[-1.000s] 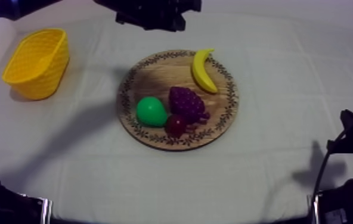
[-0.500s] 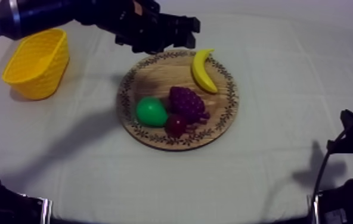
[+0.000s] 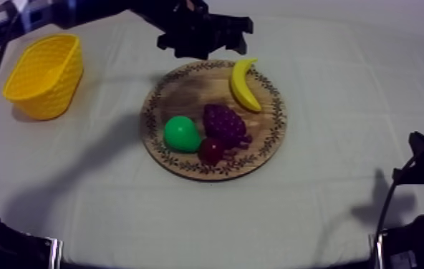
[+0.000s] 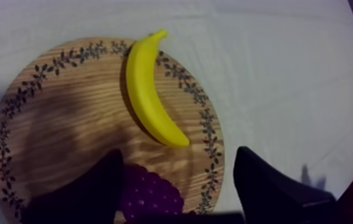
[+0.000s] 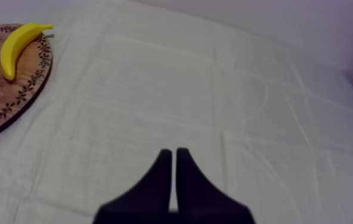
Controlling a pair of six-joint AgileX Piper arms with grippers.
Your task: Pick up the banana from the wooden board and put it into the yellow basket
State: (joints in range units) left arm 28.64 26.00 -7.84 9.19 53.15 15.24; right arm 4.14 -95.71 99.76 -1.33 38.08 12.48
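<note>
**Left gripper hanging open by the banana, which is lying on the board**

The banana (image 3: pixel 244 84) is lying flat on the round wooden board (image 3: pixel 186 86), along its far right rim. Its stem tip is poking just past the patterned edge. It is touching none of the other fruit. The bunch of grapes (image 3: pixel 225 123) is sitting near the board's middle. The pear (image 3: pixel 181 134) is resting just beside the grapes, toward the near left rim. The small red fruit (image 3: pixel 210 149) is tucked against the grapes on their near side.

The left gripper (image 4: pixel 176 179) is hovering above the far edge of the board, close to the banana's stem end. Its two black fingers (image 4: pixel 89 190) are standing wide apart and are holding nothing. In the left wrist view the banana is lying on the wood beyond the fingertips, not between them.

The yellow basket (image 3: pixel 50 93) is standing well apart from the board, near the far left corner of the table (image 3: pixel 344 107).

The right gripper (image 5: pixel 172 156) is sitting over bare cloth at the table's right side, well away from the board. Its fingers are pressing together into a narrow wedge and gripping nothing.
</note>
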